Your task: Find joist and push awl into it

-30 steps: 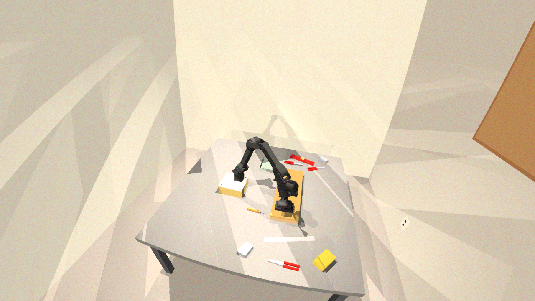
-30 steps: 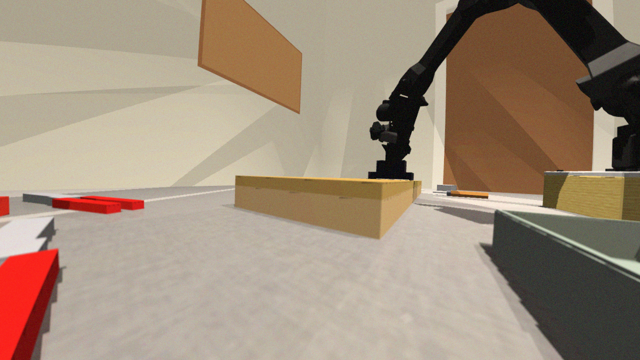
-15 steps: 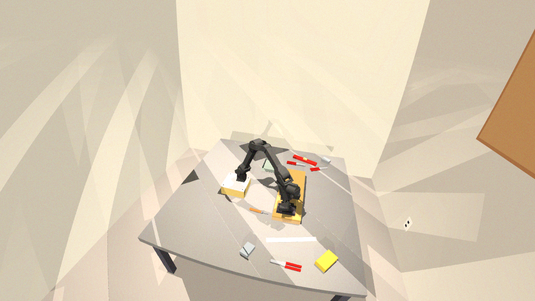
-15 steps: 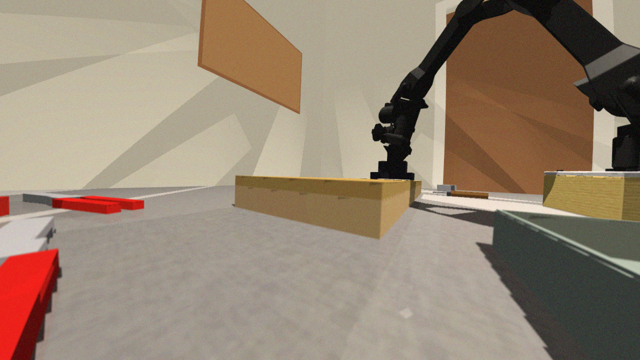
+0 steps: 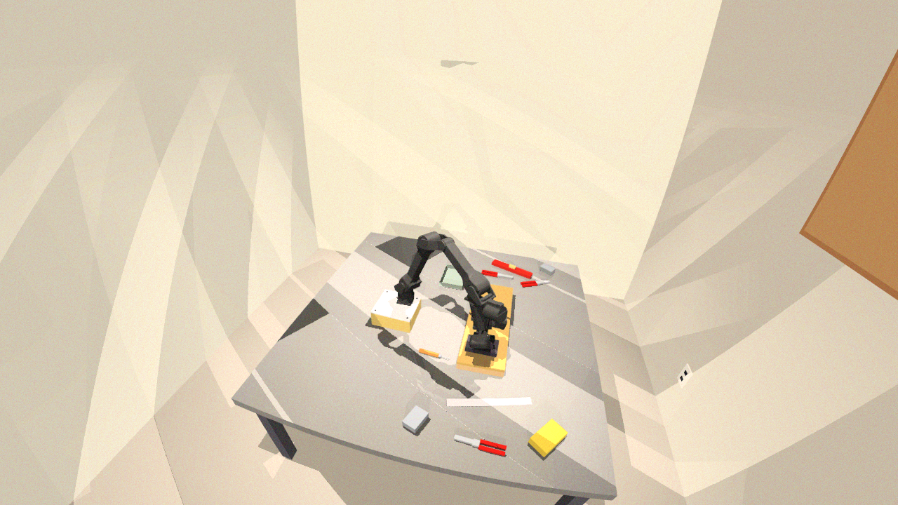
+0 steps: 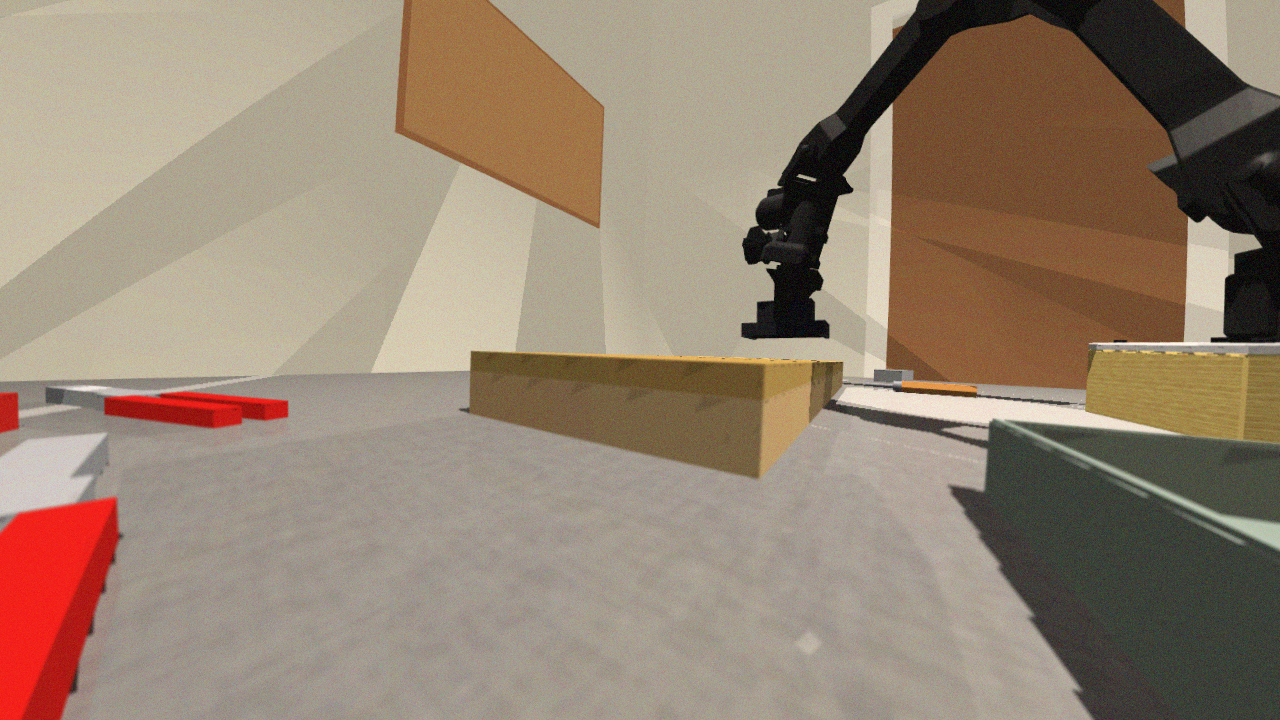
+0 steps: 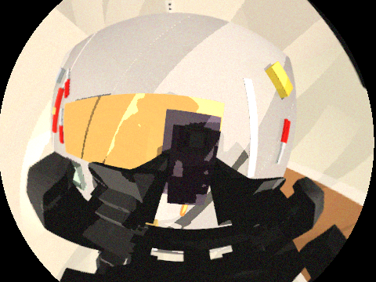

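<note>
Lift clear, then carry to the tray

I have the gripper (image 5: pixel 482 336) (image 6: pixel 791 300) (image 7: pixel 189 153) pinching the stud finder (image 5: pixel 481 349) (image 6: pixel 785 329) (image 7: pixel 193 157), which hangs just above the floor panel (image 5: pixel 467 362) (image 6: pixel 626 358) (image 7: pixel 117 129). If the scan is done, I should lift straight up, keep it level and lower it into the tray (image 5: pixel 452 277) (image 6: pixel 1136 519) (image 7: pixel 79 177). The awl (image 5: pixel 431 353) (image 6: pixel 938 388) (image 7: pixel 183 210) lies beside the panel. I can't see the joist, any finder signal, or the finger contact, lost in black.

The awl (image 5: pixel 430 353) (image 6: pixel 938 388) (image 7: pixel 184 210) lies between the arm's base block (image 5: pixel 392 318) (image 6: pixel 1163 394) and the floor panel (image 5: pixel 500 298) (image 6: pixel 617 358) (image 7: pixel 113 129)
</note>
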Robot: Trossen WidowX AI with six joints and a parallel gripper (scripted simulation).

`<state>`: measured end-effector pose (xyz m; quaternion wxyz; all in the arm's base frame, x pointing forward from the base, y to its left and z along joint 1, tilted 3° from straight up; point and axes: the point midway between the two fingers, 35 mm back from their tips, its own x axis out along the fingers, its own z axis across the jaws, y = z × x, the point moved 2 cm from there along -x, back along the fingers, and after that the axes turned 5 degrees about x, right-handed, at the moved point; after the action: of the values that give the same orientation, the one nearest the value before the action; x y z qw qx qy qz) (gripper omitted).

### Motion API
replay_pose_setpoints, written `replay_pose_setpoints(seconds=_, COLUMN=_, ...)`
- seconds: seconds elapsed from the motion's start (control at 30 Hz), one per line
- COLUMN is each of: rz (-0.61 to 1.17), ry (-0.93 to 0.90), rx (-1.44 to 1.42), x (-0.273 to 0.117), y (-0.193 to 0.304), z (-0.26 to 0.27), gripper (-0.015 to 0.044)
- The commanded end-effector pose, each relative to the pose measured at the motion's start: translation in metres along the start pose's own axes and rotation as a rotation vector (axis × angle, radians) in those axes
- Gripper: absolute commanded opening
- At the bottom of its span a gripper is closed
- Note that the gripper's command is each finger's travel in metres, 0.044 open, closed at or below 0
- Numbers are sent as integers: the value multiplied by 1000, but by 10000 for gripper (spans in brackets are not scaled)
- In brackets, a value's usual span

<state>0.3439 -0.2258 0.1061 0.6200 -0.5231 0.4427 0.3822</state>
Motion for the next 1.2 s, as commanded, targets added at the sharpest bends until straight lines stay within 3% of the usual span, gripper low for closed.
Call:
replay_pose_setpoints(seconds=0.0, rz=-21, ry=8, rx=-9, x=-28, y=-9, z=-1, gripper=0)
replay_pose_setpoints(seconds=0.23, rz=-20, ry=7, rx=-11, x=-62, y=-15, z=1, gripper=0)
replay_pose_setpoints(seconds=0.47, rz=-19, ry=2, rx=-27, x=-61, y=-17, z=7, gripper=0)
replay_pose_setpoints(seconds=1.17, rz=-5, ry=-93, rx=-354, x=-44, y=-34, z=147, gripper=0)
